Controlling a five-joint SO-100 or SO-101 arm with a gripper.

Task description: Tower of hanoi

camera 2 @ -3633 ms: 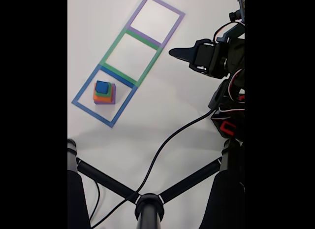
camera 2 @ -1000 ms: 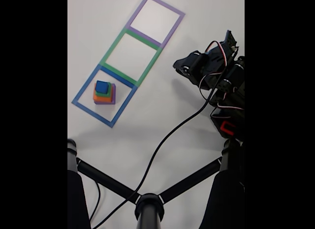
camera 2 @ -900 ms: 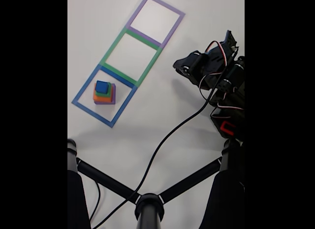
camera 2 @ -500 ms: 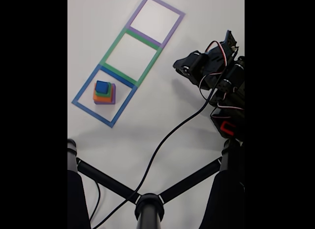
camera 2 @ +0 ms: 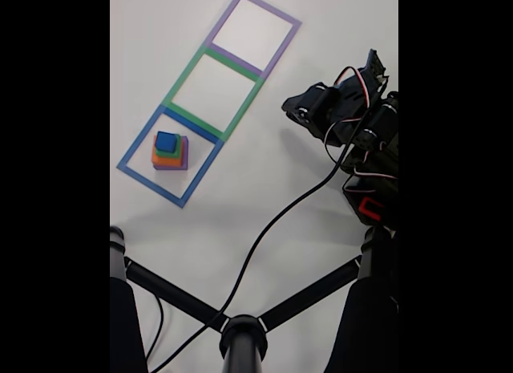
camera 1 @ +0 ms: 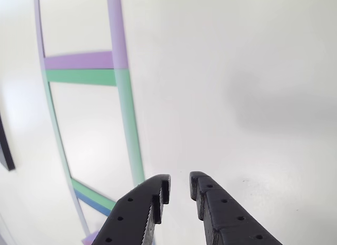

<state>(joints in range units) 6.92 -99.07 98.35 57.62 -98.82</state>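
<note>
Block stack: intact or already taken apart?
Intact. In the fixed view the block stack sits whole inside the blue square, blue block on top. The gripper is over bare table, fingers holding nothing.

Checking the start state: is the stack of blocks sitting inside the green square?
No, in the fixed view the stack of blocks sits inside the blue square, while the green square holds nothing.

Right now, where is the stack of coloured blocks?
In the fixed view, the stack of coloured blocks stands at the left inside the blue square, next to the empty green square and far from the gripper.
</note>
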